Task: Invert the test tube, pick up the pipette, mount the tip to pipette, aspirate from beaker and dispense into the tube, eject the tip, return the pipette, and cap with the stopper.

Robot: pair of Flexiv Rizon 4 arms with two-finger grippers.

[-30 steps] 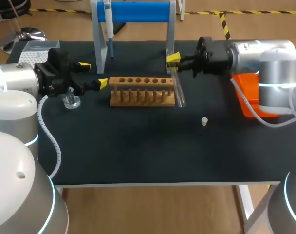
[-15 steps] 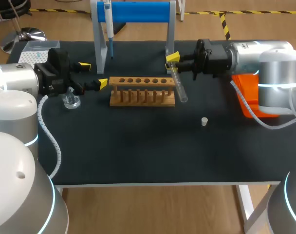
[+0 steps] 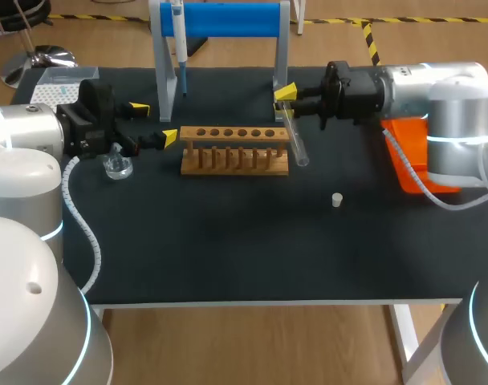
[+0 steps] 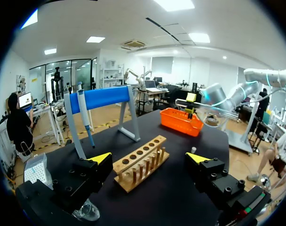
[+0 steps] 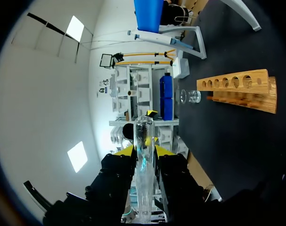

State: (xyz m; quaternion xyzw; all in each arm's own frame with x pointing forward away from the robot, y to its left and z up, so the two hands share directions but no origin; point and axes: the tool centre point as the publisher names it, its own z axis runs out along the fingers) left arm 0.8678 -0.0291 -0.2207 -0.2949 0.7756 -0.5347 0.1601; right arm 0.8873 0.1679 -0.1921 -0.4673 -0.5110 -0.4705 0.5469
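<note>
Tilted test tube [image 3: 296, 144] clamped in right claw [image 3: 286, 103] off rack [image 3: 236, 149] right end — left claw [image 3: 155, 122] wide open, empty, opposite end.

Black table [image 3: 228, 257] carries:
- Wooden test-tube rack [image 3: 234, 150], ahead of the fingers of the left gripper [image 3: 154, 122].
- Glass beaker [image 3: 117, 166], beside those fingers.
- Blue pipette stand [image 3: 164, 72], behind the rack.
- White stopper [image 3: 337, 200], apart from the right gripper [image 3: 286, 106].
- Orange bin [image 3: 412, 168], behind its fingers.
</note>
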